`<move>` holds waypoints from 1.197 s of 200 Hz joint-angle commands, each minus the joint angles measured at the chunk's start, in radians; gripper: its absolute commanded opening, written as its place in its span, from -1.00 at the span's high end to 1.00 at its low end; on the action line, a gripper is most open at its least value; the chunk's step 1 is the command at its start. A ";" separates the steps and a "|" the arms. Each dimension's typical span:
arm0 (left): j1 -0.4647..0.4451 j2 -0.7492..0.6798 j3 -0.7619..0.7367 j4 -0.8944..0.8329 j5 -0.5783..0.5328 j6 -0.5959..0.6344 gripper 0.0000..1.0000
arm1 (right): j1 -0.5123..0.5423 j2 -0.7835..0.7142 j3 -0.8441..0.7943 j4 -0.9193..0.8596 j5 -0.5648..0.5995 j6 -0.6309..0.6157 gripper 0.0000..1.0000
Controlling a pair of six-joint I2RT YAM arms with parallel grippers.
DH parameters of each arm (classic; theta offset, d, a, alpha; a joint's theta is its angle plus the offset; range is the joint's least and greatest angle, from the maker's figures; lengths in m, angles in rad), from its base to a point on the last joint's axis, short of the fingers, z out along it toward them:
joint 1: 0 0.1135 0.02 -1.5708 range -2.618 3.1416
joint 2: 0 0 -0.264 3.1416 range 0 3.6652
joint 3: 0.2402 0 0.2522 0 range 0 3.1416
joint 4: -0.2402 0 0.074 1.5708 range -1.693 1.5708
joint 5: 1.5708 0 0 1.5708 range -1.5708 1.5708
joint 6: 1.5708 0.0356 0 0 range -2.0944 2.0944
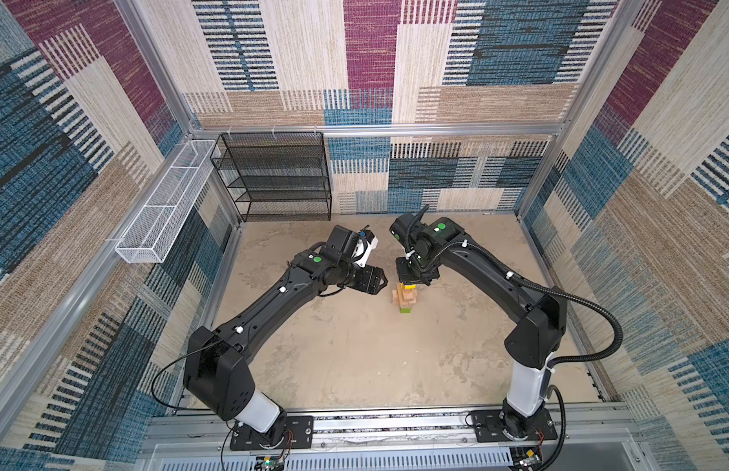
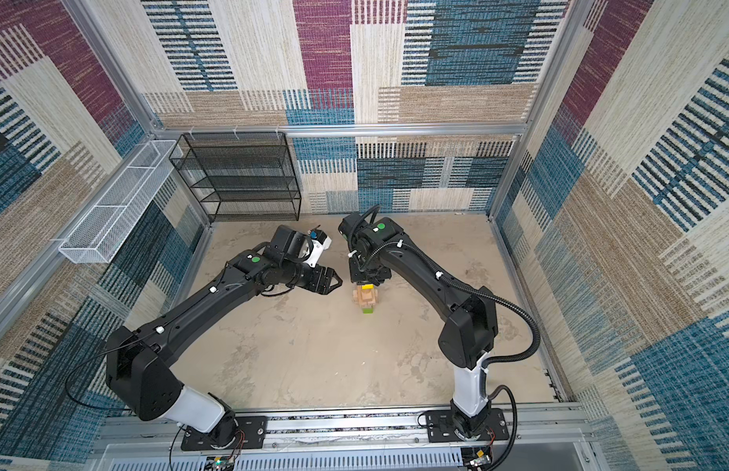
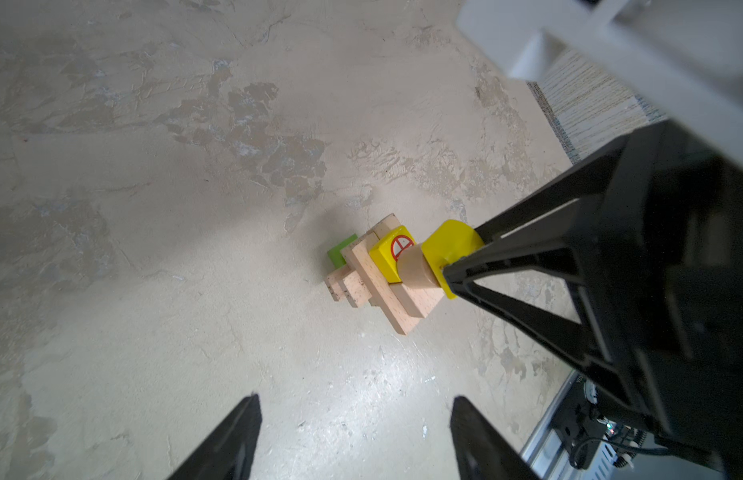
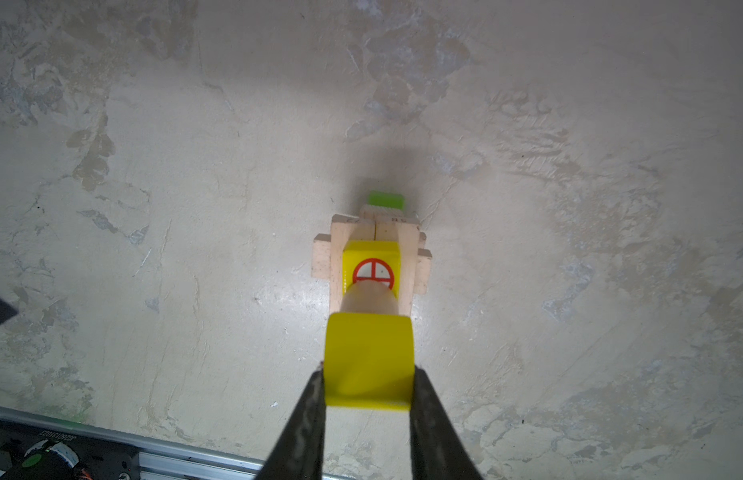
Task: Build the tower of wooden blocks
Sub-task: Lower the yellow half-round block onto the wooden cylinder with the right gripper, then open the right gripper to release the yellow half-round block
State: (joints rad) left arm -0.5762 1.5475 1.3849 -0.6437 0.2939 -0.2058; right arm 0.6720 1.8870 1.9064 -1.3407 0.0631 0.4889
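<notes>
Nearly finished, the wood block tower (image 1: 407, 299) stands mid-way across the table (image 1: 354, 359), right gripper (image 4: 367, 374) clenched on its yellow top piece (image 4: 369, 353), left gripper (image 3: 355, 401) released, empty, to its left; seemingly only letting go is left.

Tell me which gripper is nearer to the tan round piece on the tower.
Right. The right gripper holds the yellow piece directly over the tan round piece; the left gripper hangs beside the tower, apart from it, open and empty.
</notes>
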 commanded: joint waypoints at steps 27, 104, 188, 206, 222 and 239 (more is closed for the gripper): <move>0.001 -0.005 0.009 -0.010 0.012 -0.009 -0.53 | 0.000 0.003 0.001 0.001 0.012 -0.001 0.77; 0.001 -0.009 0.009 -0.011 0.011 -0.010 -0.53 | 0.000 0.005 -0.007 0.001 0.017 -0.001 0.43; 0.001 -0.010 0.010 -0.009 0.009 -0.009 -0.53 | 0.001 0.015 0.002 0.001 0.015 -0.007 0.21; 0.001 -0.010 0.009 -0.011 0.010 -0.010 -0.53 | 0.000 0.014 0.002 0.000 0.015 -0.004 0.09; 0.001 -0.009 0.011 -0.010 0.011 -0.010 -0.53 | 0.000 0.015 0.002 0.000 0.015 -0.002 0.04; 0.001 -0.009 0.011 -0.010 0.011 -0.011 -0.53 | 0.000 0.015 0.003 0.001 0.014 -0.003 0.02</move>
State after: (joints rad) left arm -0.5762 1.5433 1.3853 -0.6437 0.2943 -0.2058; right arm 0.6720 1.9015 1.9045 -1.3422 0.0635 0.4881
